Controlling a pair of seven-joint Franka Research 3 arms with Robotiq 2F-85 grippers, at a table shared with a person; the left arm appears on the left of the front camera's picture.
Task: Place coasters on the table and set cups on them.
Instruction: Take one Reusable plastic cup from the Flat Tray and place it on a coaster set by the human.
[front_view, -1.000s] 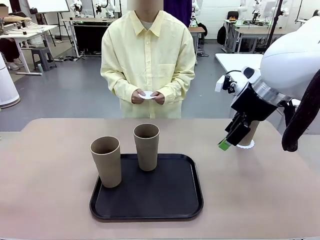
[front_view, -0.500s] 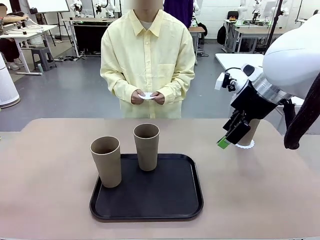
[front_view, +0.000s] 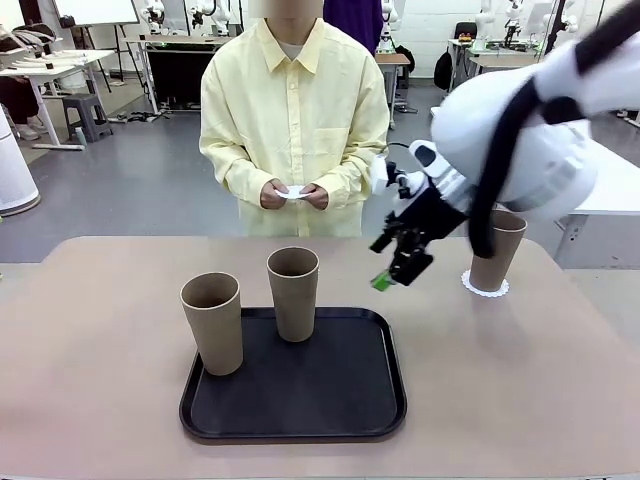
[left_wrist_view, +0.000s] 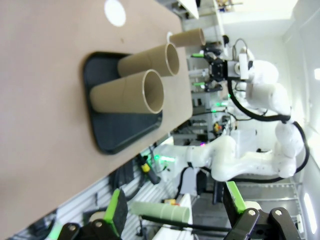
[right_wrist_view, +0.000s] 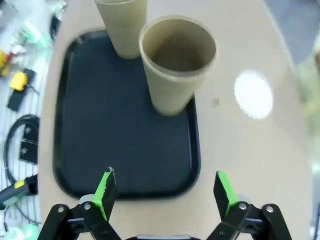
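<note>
- Beige table (front_view: 100, 300): by my reckoning the job is about a third done. One setting stands finished at its right side, one has only its coaster, and one is not yet laid.
- White right arm (front_view: 520, 150): it reaches across from the right toward the middle, with the wrist bent down and angled toward the tray.
- Black tray (front_view: 330, 390): it sits at the middle of the table and carries two cups.
- Tan cups: one (front_view: 212, 322) stands at the tray's near-left edge and another (front_view: 293, 292) at its far side, both upright and neither on a coaster. A third cup (front_view: 497, 248) stands upright on the table to the right, well apart from the tray.
- Right gripper (front_view: 395, 275): its jaws are spread wide and hold nothing, and it hangs above the table just off the tray's far-right corner.
- Left gripper (left_wrist_view: 175, 215): it too is spread wide and empty, well back from the tray.
- White coasters (front_view: 485, 288): one lies flat under the third cup and one on the table behind the tray's far cup. The person's hands (front_view: 275, 193) hold another coaster (front_view: 293, 191) at the far side; whether it is one or a stack I cannot tell.
</note>
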